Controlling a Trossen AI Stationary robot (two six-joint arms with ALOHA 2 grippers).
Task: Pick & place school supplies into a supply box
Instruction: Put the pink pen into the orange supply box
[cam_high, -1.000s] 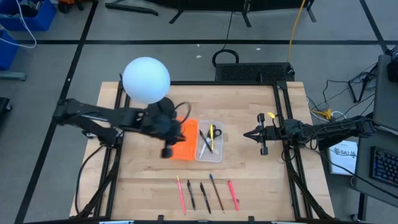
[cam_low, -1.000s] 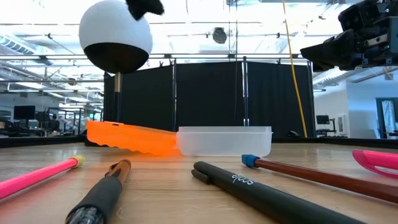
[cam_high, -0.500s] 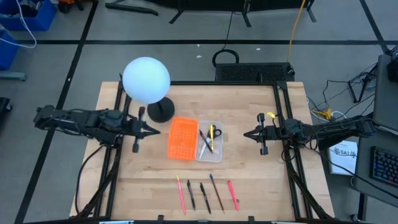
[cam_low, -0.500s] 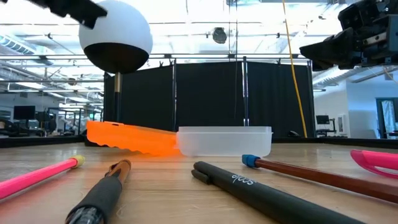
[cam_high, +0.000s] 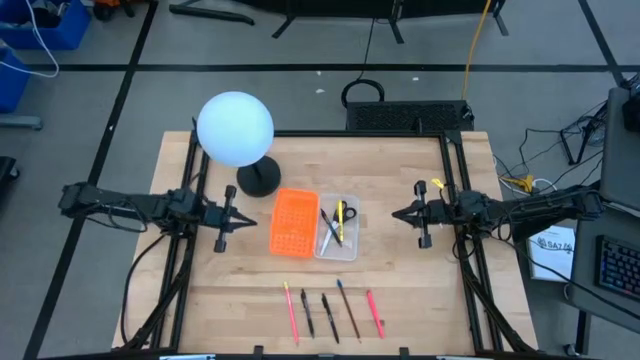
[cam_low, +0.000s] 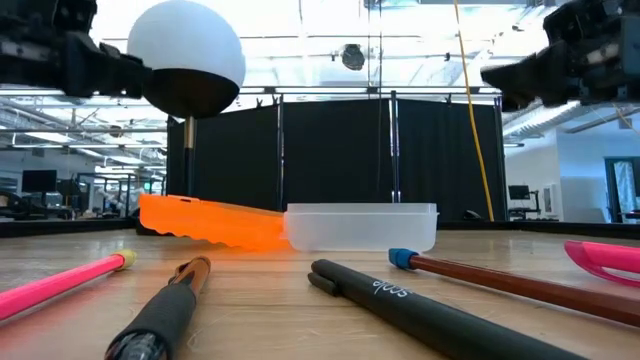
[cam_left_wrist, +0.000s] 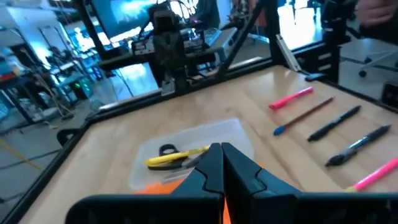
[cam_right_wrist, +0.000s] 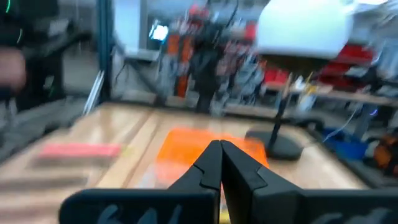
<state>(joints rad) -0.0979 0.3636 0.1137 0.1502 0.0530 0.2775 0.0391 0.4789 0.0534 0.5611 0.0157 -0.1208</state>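
Observation:
The clear supply box (cam_high: 345, 250) (cam_low: 360, 228) (cam_left_wrist: 239, 127) lies flat mid-table. Black-handled scissors (cam_high: 340, 215), a yellow pen (cam_left_wrist: 177, 158) and other thin pens lie in it. Several more pens and pencils (cam_high: 330, 312) (cam_low: 420, 315) lie in a row by the near edge. My left gripper (cam_high: 247, 220) (cam_left_wrist: 221, 149) hovers shut, left of the orange perforated piece (cam_high: 294, 221), and points at the box. My right gripper (cam_high: 394, 215) (cam_right_wrist: 220, 146) hovers shut to the right of the box, facing it. Both are above the table and hold nothing.
The orange perforated piece (cam_low: 210, 222) lies against the box's left side. A lamp with a white ball shade (cam_high: 235, 128) stands on a black base (cam_high: 258, 180) behind the orange piece, close to my left arm. Bare wood lies between the box and the pen row.
My left arm has pulled back from above the orange piece toward the table's left edge and now hangs left of it, fingers pointing right. The orange piece, the box and the pens lie as before. My right arm has kept still.

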